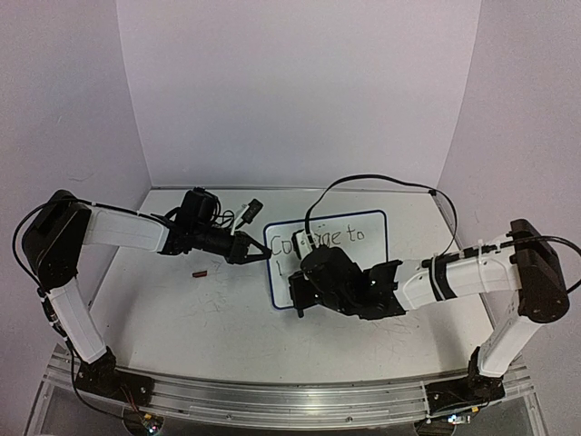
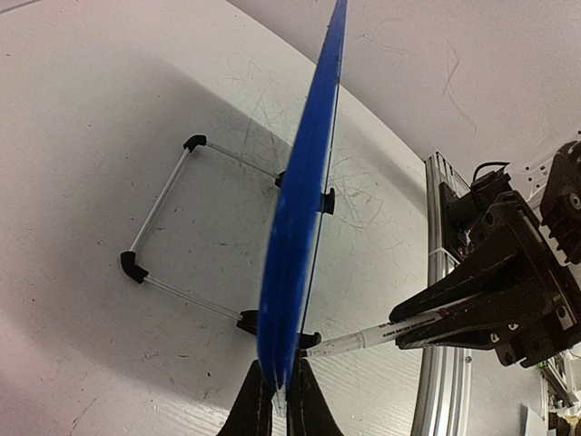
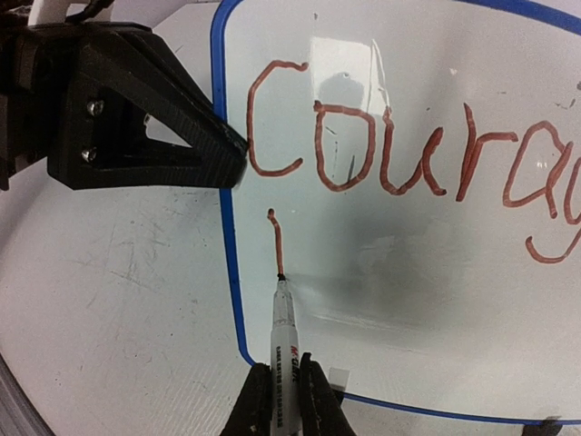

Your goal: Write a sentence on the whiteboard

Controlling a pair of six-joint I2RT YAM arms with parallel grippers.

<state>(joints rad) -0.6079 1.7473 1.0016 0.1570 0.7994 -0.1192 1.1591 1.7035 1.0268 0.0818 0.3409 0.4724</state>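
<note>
Whiteboard [image 1: 363, 251] stood mid-table. Its left frame edge is pinched by closed left gripper [image 2: 277, 400], evidently for steadiness. Marker [image 3: 283, 331] is clamped in right gripper [image 3: 281, 398], tip on board. Second line of sentence [image 3: 408, 159] barely begun.

The 2 arms reach inward, left gripper [image 2: 280, 392] and right gripper [image 3: 284, 392] clamped tight.
</note>
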